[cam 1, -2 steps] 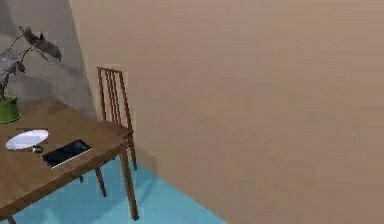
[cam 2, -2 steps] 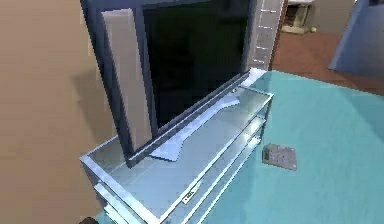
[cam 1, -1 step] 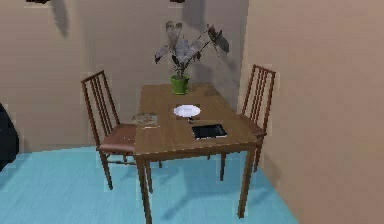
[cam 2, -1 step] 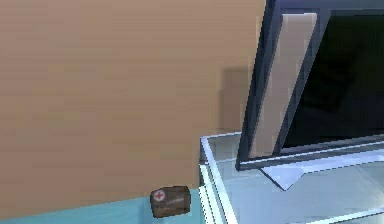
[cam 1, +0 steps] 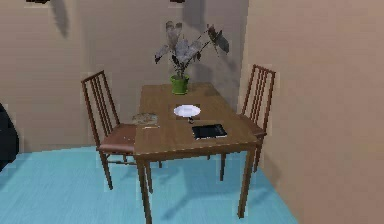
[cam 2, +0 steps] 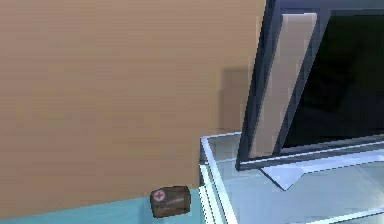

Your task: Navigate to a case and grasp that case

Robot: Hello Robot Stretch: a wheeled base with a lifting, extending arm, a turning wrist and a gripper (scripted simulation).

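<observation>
Your case (cam 2: 170,201) lies at six o'clock in the arm side view, beside the glass stand (cam 2: 240,195); line up closer first, gripper state impossible to tell.

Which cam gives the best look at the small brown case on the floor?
Arm side view: the case lies on the floor by the wall, left of the glass stand, whole and unobstructed. The forward view faces a wooden table instead.
</observation>
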